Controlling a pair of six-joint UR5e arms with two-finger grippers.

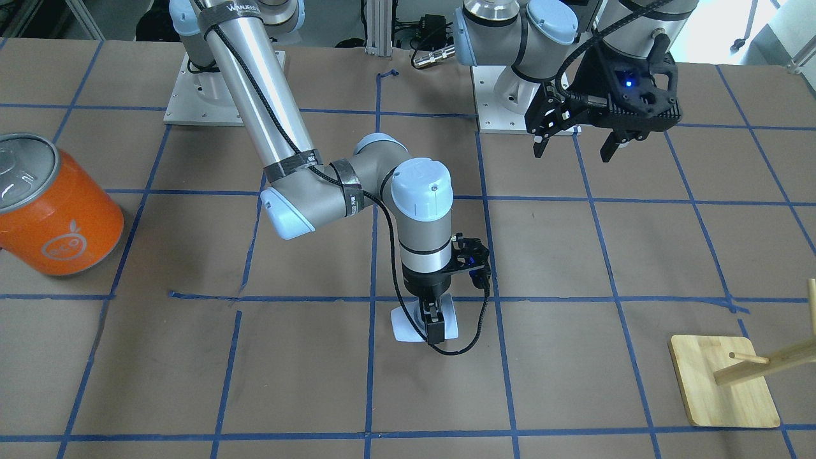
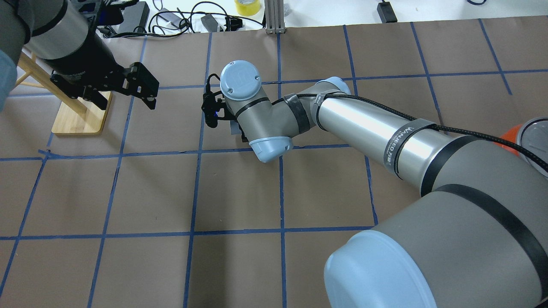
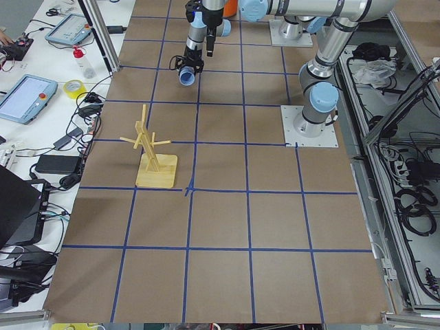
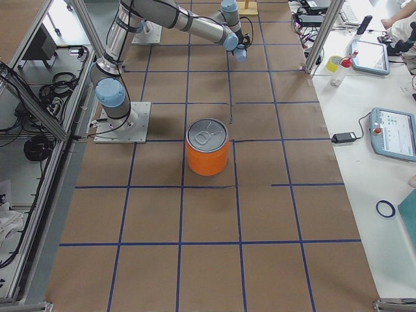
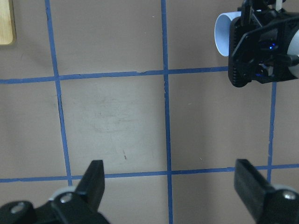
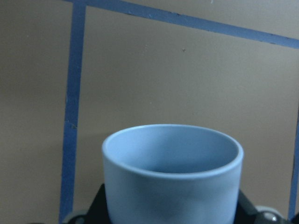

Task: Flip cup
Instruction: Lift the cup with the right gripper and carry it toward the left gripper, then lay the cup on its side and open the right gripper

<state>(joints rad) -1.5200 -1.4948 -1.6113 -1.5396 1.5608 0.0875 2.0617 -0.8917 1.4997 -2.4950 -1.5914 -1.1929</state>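
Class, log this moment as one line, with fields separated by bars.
right gripper: shut on cup, cup sideways | left gripper: open, empty, raised | flip: not finished

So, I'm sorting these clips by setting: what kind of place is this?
Most likely a robotics lab or test cell. The right arm and left arm are bolted to a table covered in brown paper with a blue tape grid, and a side bench holds touchscreen controllers.
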